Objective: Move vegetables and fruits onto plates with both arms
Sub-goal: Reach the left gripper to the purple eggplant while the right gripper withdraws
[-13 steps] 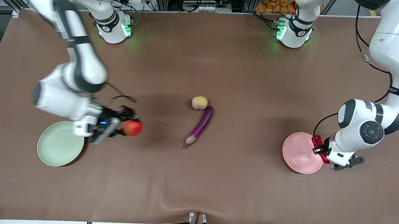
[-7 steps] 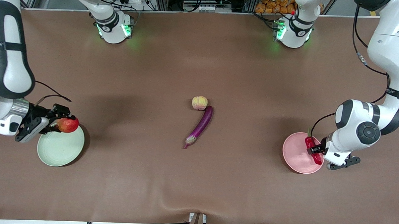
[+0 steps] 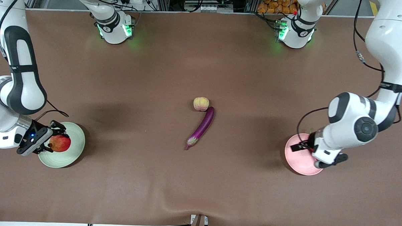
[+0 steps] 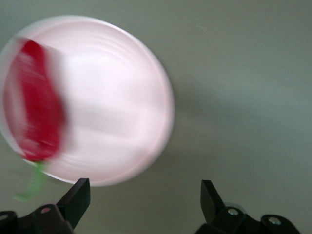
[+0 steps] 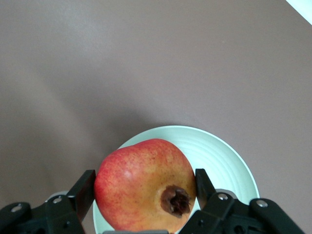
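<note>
Pomegranate [image 3: 59, 143] has come in over the green plate [image 3: 73, 153] during the last second; a second ago the right gripper [image 3: 51, 142] was carrying it above bare table away from the middle, and now it hangs low over the plate with the fingers pressed on both sides of the fruit, as the right wrist view shows. The chili [image 4: 40, 121] has changed more: half a second ago it was pinched in the left gripper [image 4: 144, 195] at the pink plate's [image 3: 299, 160] rim, and now the left wrist view shows it lying on that plate [image 4: 122, 97] near one edge, with the jaws spread wide and empty above. So one vegetable looks delivered, and the pomegranate seems only to need setting down and letting go. Two things are still untouched at the table's middle: the eggplant [image 3: 202, 126] and the ribbed fruit [image 3: 201, 103], touching at the eggplant's blunt end. The pomegranate is round, red shading to orange-yellow, its dark crown [image 5: 175, 200] turned toward the wrist camera.
</note>
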Controlling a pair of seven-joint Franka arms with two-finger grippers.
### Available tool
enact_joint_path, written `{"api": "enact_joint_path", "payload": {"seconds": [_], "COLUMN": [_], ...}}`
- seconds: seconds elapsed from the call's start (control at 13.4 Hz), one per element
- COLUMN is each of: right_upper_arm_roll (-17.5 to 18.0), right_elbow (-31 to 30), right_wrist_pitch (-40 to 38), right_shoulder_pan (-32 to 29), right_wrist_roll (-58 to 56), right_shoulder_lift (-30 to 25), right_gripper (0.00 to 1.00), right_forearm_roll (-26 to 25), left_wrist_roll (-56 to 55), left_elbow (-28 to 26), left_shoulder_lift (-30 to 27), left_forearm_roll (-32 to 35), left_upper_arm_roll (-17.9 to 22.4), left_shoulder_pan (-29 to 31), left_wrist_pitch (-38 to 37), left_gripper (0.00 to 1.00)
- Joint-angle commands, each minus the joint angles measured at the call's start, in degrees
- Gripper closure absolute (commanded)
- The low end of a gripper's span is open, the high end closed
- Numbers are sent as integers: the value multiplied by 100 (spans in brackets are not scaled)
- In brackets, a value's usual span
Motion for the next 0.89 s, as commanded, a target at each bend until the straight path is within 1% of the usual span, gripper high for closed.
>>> {"api": "enact_joint_path", "payload": {"seconds": [0.0,0.07,0.15,0.3,0.45,0.6,0.82], "right_upper_arm_roll": [139,139,139,157,166,166,166], "right_elbow": [-52,-52,-52,-52,-52,-43,-61], "right_wrist_pitch": [428,419,376,139,-413,-976,-1364], "right_shoulder_pan": [-138,-121,-103,-42,81,257,564], "right_wrist_roll": [-823,-797,-780,-614,270,1255,2416], "right_shoulder_lift": [20,11,11,-41,-155,-296,-454], "right_gripper": [0,0,0,0,0,0,0], "right_forearm_roll": [-49,-49,-49,-40,-40,-40,-40], "left_wrist_roll": [-326,-492,-850,-1501,-1916,-2075,-2102], "left_elbow": [387,563,764,1107,1433,1697,2110], "left_shoulder_lift": [78,139,235,472,631,754,974], "left_forearm_roll": [37,38,29,55,38,12,-6], "left_upper_arm_roll": [46,98,212,318,720,1238,2056], "left_shoulder_pan": [-948,-1414,-1732,-2417,-3137,-3928,-5080], "left_wrist_pitch": [-85,-85,-85,-85,-77,-76,-59], "left_gripper": [0,0,0,0,0,0,0]}}
